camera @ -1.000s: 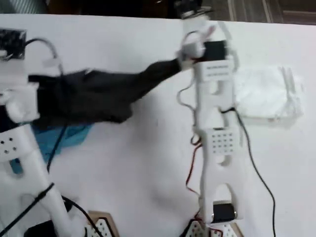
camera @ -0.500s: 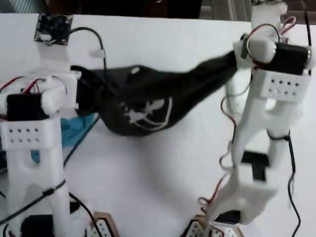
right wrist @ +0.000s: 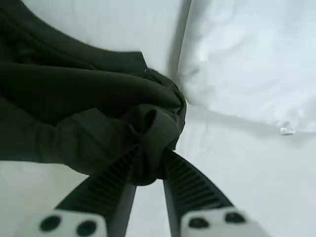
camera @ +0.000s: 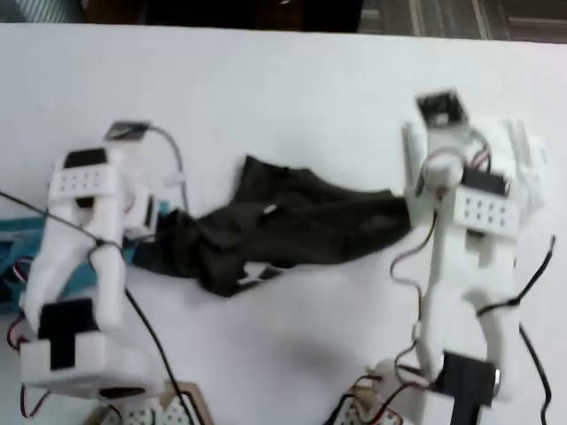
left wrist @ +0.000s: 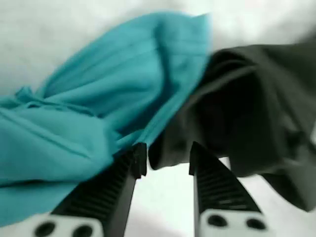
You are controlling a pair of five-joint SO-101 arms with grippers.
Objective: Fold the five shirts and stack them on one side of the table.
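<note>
Fingers (right wrist: 111,190) of right gripper (right wrist: 148,168) pinch black shirt (right wrist: 74,94); left gripper (left wrist: 168,159) spread, shirt hem at its tips. Laying-out step, judged; next, flatten before folding.

The left arm (camera: 75,266) and right arm (camera: 469,266) are white printed plastic with black servo blocks (camera: 467,381) set in. Their brackets (camera: 483,211) are pierced with grids of small dots. Thin red and black wires run along the links, and a black cable (camera: 146,329) crosses the left arm. The left gripper (left wrist: 168,159) and right gripper (right wrist: 150,165) have black ribbed fingers (left wrist: 108,192) on white bases with two dark round holes.
</note>
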